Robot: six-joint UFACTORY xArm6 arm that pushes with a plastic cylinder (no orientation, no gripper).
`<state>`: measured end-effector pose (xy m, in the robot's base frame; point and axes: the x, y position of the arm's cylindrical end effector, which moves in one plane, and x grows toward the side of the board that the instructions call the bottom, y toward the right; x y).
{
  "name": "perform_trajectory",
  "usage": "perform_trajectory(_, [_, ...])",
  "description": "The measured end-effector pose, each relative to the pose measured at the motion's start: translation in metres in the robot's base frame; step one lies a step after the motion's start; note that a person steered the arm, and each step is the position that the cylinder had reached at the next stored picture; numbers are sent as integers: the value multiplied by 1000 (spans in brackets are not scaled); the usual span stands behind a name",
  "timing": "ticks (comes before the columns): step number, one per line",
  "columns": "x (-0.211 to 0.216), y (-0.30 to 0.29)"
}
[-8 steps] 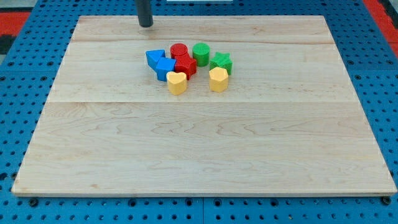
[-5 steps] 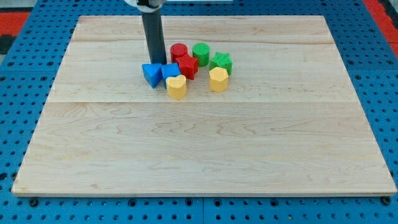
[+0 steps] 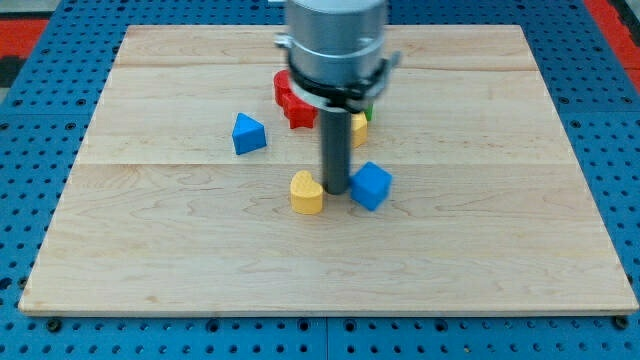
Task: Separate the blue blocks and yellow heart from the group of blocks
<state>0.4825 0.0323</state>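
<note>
My tip [image 3: 336, 190] rests on the board between the yellow heart [image 3: 307, 192], just to its left, and a blue cube [image 3: 371, 185], just to its right; both touch or nearly touch the rod. A blue triangular block [image 3: 248, 133] lies alone further up and to the left. The rest of the group sits above, largely hidden by the arm: a red block [image 3: 293, 100], a sliver of a yellow block [image 3: 358, 128] and a bit of green [image 3: 368, 113].
The wooden board [image 3: 330, 250] lies on a blue pegboard [image 3: 30, 150]. The arm's wide grey body [image 3: 335, 45] covers the top middle of the view and hides most of the block group.
My tip has swept down and right from the group's left side. The yellow heart and blue cube moved down with it, away from the group. The blue triangle shifted slightly and now lies alone.
</note>
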Motion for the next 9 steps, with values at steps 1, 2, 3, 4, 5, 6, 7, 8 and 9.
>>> perform_trajectory(1, [3, 12])
perform_trajectory(2, [3, 11])
perform_trajectory(3, [13, 2])
perform_trajectory(4, [47, 18])
perform_trajectory(5, [54, 71])
perform_trajectory(6, [54, 92])
perform_trajectory(7, [54, 93])
perform_trajectory(8, [54, 128])
perform_trajectory(9, [46, 142])
